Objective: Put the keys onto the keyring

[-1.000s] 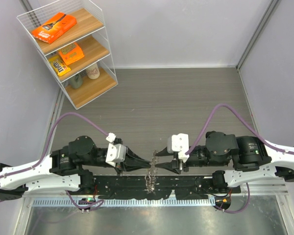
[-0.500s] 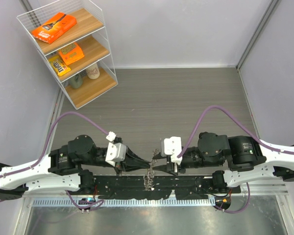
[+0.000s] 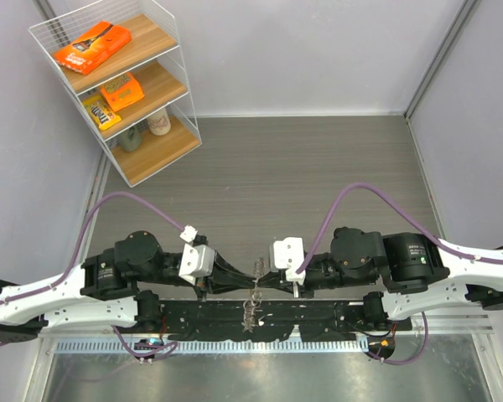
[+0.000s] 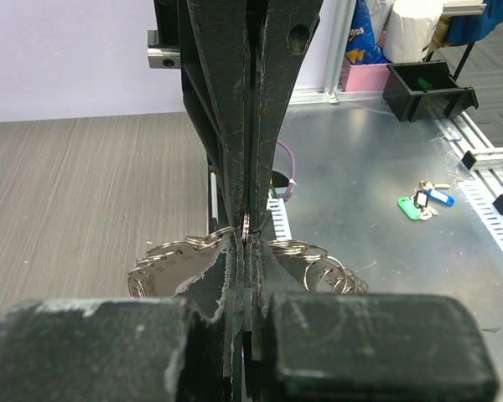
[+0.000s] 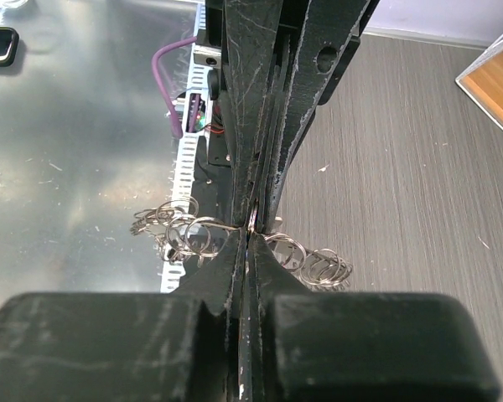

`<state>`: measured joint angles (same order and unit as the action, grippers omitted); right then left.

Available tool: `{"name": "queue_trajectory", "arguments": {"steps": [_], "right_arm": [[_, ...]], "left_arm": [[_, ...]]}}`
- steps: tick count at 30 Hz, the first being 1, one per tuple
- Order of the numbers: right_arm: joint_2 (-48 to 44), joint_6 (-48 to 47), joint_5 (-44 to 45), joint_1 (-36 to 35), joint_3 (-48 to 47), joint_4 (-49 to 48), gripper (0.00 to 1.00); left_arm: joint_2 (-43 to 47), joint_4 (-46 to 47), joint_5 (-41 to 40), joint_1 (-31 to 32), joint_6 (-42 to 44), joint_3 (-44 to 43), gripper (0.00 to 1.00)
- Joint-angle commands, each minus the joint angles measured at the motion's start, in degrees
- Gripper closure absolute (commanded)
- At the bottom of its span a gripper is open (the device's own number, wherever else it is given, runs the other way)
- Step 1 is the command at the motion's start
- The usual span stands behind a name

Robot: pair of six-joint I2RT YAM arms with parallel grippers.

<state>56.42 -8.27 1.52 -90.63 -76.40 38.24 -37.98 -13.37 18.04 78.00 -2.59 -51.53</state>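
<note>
- Top external: the left gripper (image 3: pixel 245 281) and the right gripper (image 3: pixel 268 273) meet tip to tip over the black base rail (image 3: pixel 318 314) at the near edge of the table (image 3: pixel 302 167).
- The keyring (image 3: pixel 251 303) hangs as a floppy silvery bunch from the point where the tips meet, and drapes toward the near side over the rail.
- A wire shelf (image 3: pixel 155 142) holding snack packs stands in the far left corner, well apart from the arms.
- Left wrist: the left gripper (image 4: pixel 245 241) is closed, its fingers pressed together on a thin wire loop of the keyring (image 4: pixel 172 270).
- The other arm's fingers come in from the far side, also pressed together at that spot.
- Rings fan out to the left and right of the pinch.
- A small bunch with green and blue tags (image 4: pixel 421 203) lies on the metal sheet (image 4: pixel 360 151) to the right, well apart.
- Right wrist: the right gripper (image 5: pixel 250 230) is closed on a wire loop of the keyring (image 5: pixel 318 264), tip to tip with the opposite fingers.
- Coils spread to both sides, over the metal sheet on the left and the grey table on the right.
- Whether a key sits among the rings cannot be told in any view.
</note>
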Motion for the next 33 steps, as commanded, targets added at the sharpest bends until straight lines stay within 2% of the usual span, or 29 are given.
{"name": "queue_trajectory", "arguments": {"steps": [1, 7, 12, 18, 33], "right_arm": [[0.4, -0.6, -0.6, -0.2, -0.8, -3.4, 0.94], [-2.9, -0.1, 0.7, -0.2, 3.6, -10.8, 0.94], [-5.4, -0.1, 2.2, -0.3, 5.6, -14.5, 0.94], [-7.1, -0.3, 2.9, -0.2, 7.0, -16.8, 0.94], [-8.0, -0.4, 1.7, -0.2, 7.5, -19.4, 0.94]], "left_arm": [[0.6, 3.4, 0.2, 0.0, -0.7, -1.7, 1.0], [1.0, 3.9, -0.6, 0.0, -1.3, -1.2, 0.99], [4.4, 7.0, -2.0, 0.1, -1.1, 1.7, 0.75], [7.7, 11.3, -3.6, 0.0, -1.1, 4.9, 0.62], [4.7, 11.9, -5.3, 0.0, -1.5, 3.7, 0.6]]}}
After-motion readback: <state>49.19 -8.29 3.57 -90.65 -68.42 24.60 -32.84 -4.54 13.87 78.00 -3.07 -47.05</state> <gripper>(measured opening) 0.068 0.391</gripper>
